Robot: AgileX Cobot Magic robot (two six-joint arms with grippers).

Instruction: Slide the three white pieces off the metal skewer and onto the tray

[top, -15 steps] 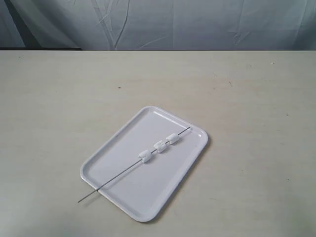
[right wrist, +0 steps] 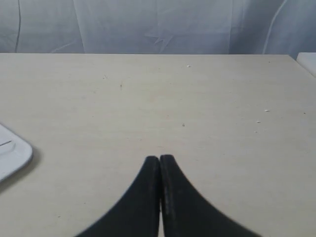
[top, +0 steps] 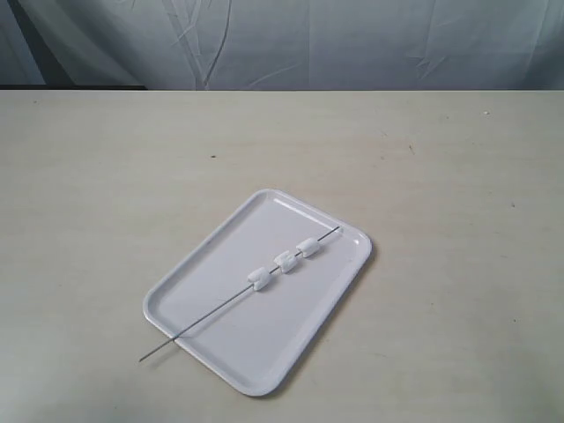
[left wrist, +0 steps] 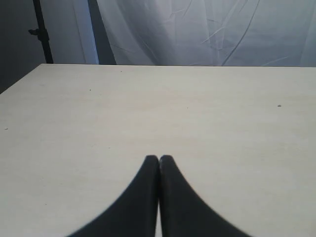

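The glossy white tray (top: 211,304) lies slanted on the table in the exterior view. Across it rests the thin metal skewer (top: 207,318), one end sticking out past the tray's near left rim. Three white pieces are threaded on it: one (top: 260,279), a middle one (top: 286,261) and a far one (top: 308,248). Neither arm shows in the exterior view. My left gripper (left wrist: 159,158) is shut and empty over bare table. My right gripper (right wrist: 160,157) is shut and empty too; a corner of the tray (right wrist: 12,153) shows at the edge of its view.
The beige table (top: 458,176) runs back to a wrinkled pale curtain (top: 352,44). A dark stand (left wrist: 42,32) rises beyond the table's corner in the left wrist view. A white object's corner (right wrist: 308,61) shows at the table's far edge in the right wrist view.
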